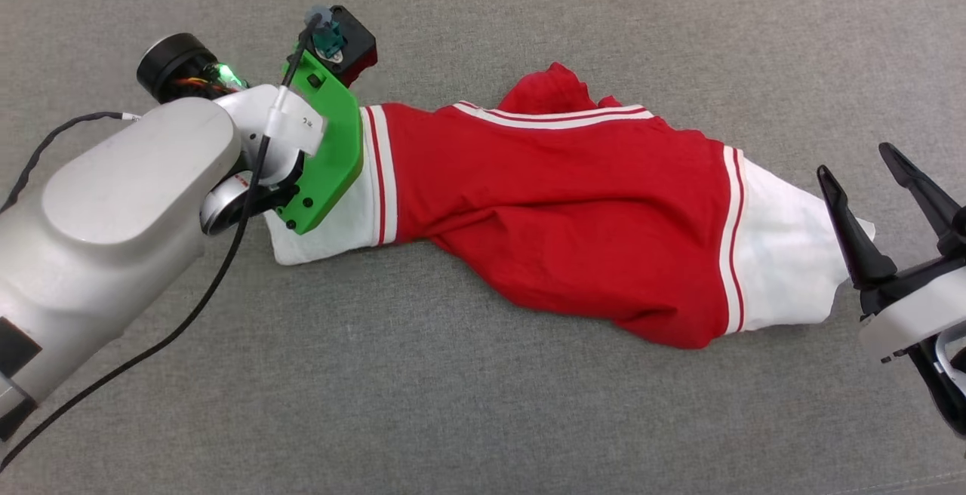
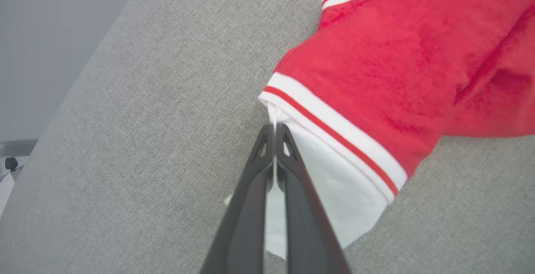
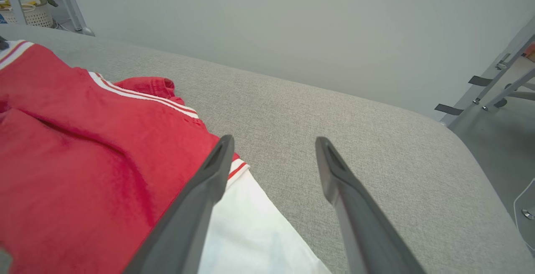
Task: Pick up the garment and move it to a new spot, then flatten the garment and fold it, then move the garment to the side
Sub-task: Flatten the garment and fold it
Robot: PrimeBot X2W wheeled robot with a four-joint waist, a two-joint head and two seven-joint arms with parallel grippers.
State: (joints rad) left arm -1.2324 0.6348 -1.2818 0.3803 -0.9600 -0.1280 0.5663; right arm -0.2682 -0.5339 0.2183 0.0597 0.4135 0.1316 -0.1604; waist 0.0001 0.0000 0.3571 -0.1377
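- My left claw [image 2: 274, 130] is pinched shut on the garment [image 1: 551, 216], on its white sleeve edge at centre left of the head view.
- My right claw [image 1: 855, 158] stands wide open and holds nothing, just beside the other white sleeve at the right edge.
- The garment lies rumpled across the middle of the grey cushion [image 1: 483, 404].
- As I judge it, only the first grasp is made. Lifting, moving, flattening, folding and setting aside all remain.

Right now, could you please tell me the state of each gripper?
Left gripper: shut on the garment, at its white sleeve.
Right gripper: open, holding nothing.
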